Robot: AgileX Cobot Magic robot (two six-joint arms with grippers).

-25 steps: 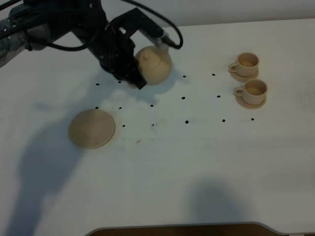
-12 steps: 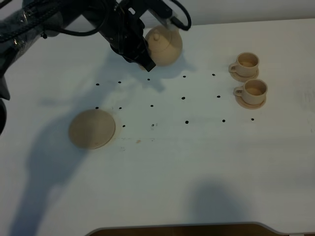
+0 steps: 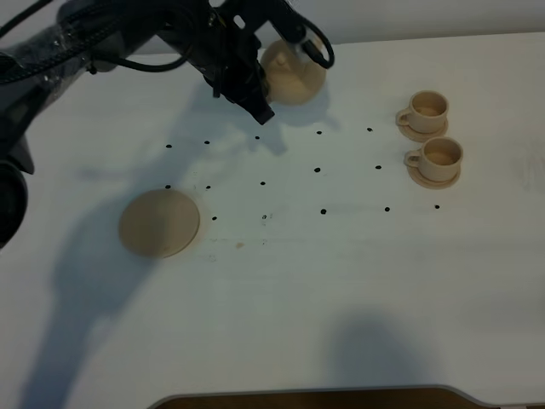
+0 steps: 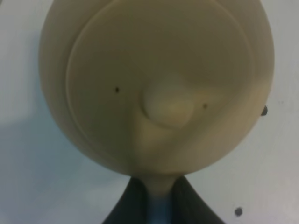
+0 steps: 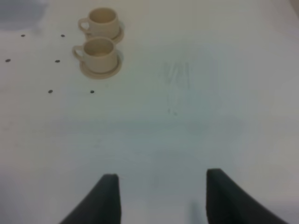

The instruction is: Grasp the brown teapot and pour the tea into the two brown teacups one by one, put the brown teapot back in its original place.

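Observation:
The brown teapot hangs above the far middle of the table, lid knob up, held by its handle in my shut left gripper. The left wrist view looks straight down on the teapot, whose lid fills the frame, with the gripper pinching the handle. The two brown teacups stand on their small saucers at the right, well apart from the teapot, and show again as cups in the right wrist view. My right gripper is open over bare table.
The wide flat tan saucer, the original place, lies empty at the left of the table. Small black dots mark the white tabletop between saucer and cups. A dark edge runs along the table's near side.
The left arm has carried the teapot toward the far edge and a little to the right. The cups and the wide saucer have not moved.

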